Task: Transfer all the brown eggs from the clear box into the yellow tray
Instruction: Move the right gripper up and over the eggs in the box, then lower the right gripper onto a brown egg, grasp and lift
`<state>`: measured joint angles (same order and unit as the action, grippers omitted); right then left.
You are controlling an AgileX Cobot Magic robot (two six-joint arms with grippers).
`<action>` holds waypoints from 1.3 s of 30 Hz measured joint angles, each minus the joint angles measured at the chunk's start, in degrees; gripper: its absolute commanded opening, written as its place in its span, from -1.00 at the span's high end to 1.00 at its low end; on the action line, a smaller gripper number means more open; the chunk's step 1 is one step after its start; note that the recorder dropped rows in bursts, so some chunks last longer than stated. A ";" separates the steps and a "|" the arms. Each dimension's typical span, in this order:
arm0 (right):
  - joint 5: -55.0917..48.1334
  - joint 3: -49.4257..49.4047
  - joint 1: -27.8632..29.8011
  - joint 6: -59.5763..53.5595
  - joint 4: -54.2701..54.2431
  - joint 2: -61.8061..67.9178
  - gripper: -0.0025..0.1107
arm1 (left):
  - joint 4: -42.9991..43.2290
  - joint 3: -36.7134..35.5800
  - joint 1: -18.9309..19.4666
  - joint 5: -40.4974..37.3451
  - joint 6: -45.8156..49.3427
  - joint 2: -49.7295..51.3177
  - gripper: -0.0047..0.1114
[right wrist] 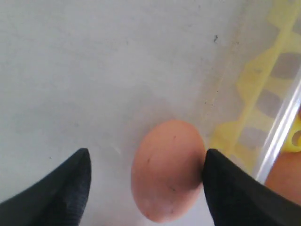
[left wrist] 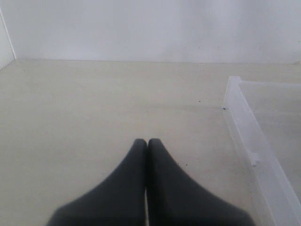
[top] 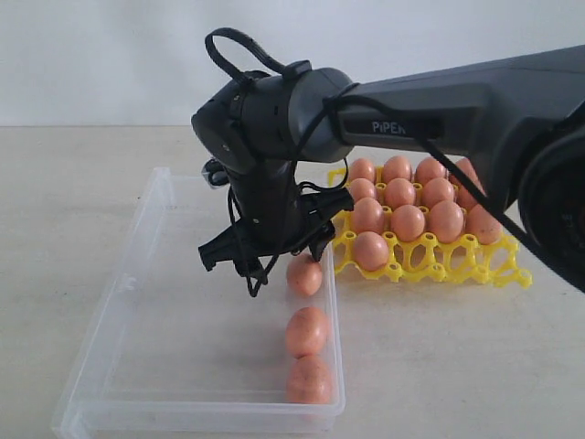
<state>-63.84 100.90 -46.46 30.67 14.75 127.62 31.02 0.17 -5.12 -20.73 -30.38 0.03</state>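
Three brown eggs lie in the clear box (top: 119,302) along its right wall: one (top: 304,274) under my right gripper, one (top: 307,331) further forward and one (top: 311,380) at the front corner. My right gripper (top: 265,258) hangs open over the first egg (right wrist: 167,172). The egg sits between the fingers, touching or almost touching one fingertip (right wrist: 221,179), with a gap to the other. The yellow tray (top: 439,265) stands right of the box and holds several brown eggs (top: 407,222). My left gripper (left wrist: 146,143) is shut and empty over the bare table, beside the box's corner (left wrist: 244,127).
The right arm (top: 439,114) stretches from the right edge across the tray to the box. Through the box wall (right wrist: 282,127) the tray's yellow lattice (right wrist: 254,80) shows close beside the egg. A pale wall stands behind the table.
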 measured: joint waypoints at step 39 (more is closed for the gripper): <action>-5.54 0.00 0.07 -25.11 -2.55 0.36 -0.18 | 0.00 0.00 0.00 0.00 0.00 0.00 0.99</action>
<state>-69.37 100.90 -46.39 5.56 12.20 127.97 31.02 0.17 -5.12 -20.73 -30.38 0.03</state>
